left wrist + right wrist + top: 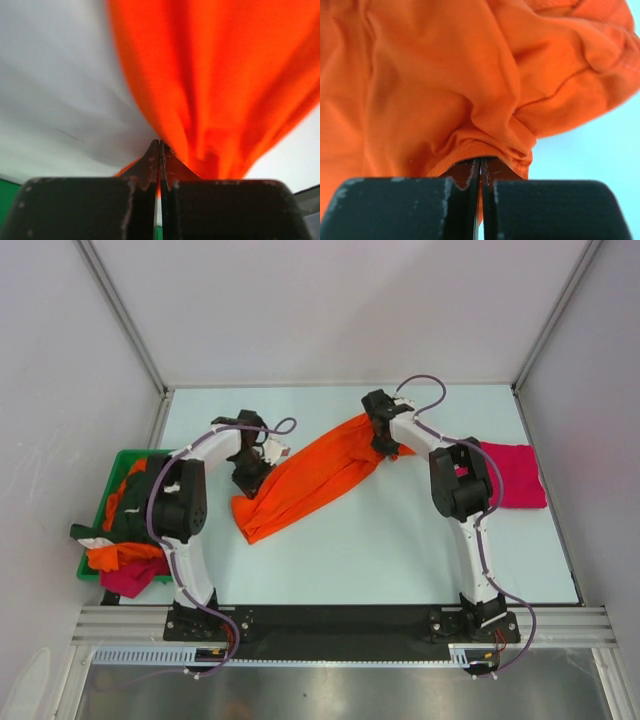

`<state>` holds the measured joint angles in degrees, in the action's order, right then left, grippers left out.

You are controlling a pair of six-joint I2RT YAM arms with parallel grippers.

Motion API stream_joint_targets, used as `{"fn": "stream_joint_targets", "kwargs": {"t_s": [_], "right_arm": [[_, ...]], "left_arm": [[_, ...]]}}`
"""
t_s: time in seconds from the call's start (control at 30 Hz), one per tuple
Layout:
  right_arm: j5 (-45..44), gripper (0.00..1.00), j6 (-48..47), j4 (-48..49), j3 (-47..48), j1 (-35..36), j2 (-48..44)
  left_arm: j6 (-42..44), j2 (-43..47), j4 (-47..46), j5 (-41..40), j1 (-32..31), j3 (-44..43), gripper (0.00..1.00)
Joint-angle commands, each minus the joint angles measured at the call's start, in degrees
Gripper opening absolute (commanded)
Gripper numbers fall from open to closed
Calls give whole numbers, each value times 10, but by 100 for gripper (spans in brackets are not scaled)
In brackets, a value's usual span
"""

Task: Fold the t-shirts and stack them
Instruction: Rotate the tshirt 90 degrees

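Note:
A bright orange t-shirt (310, 475) is stretched in a band across the middle of the table between my two grippers. My left gripper (252, 468) is shut on its left part; the wrist view shows the cloth (215, 85) pinched in the closed jaws. My right gripper (385, 435) is shut on its far right end, with a bunched hem (485, 145) in the jaws. A magenta-red t-shirt (512, 475) lies folded flat at the right. Other t-shirts, dark green (125, 525), orange (120, 555) and magenta (135, 582), are heaped at the left.
A green plastic bin (112, 490) stands at the table's left edge under the heap of shirts, which spills over its near rim. The light table (400, 550) has grey walls at the back and sides.

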<state>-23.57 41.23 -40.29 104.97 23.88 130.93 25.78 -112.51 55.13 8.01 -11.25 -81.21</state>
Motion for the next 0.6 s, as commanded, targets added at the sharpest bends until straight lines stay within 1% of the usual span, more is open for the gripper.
{"fn": "stream_joint_targets", "kwargs": {"t_s": [0.0, 0.03, 0.17, 0.27, 0.47, 0.53, 0.57], "right_arm": [[73, 0, -11, -11, 58, 9, 56], [75, 0, -10, -20, 83, 9, 63], [81, 0, -6, -40, 129, 7, 85], [81, 0, -4, -51, 145, 2, 95], [68, 0, -7, -51, 127, -1, 83], [66, 0, -8, -43, 109, -1, 72], [66, 0, -10, -39, 101, -1, 68]], "left_arm": [[47, 54, 26, 34, -62, 15, 0], [47, 55, 27, 33, -71, 15, 0], [45, 50, 40, 39, -106, 8, 0], [40, 45, 42, 39, -117, 2, 0], [31, 48, 18, 24, -109, -4, 0], [23, 61, 6, 34, -96, -12, 0], [13, 64, 6, 59, -79, -28, 0]]}}
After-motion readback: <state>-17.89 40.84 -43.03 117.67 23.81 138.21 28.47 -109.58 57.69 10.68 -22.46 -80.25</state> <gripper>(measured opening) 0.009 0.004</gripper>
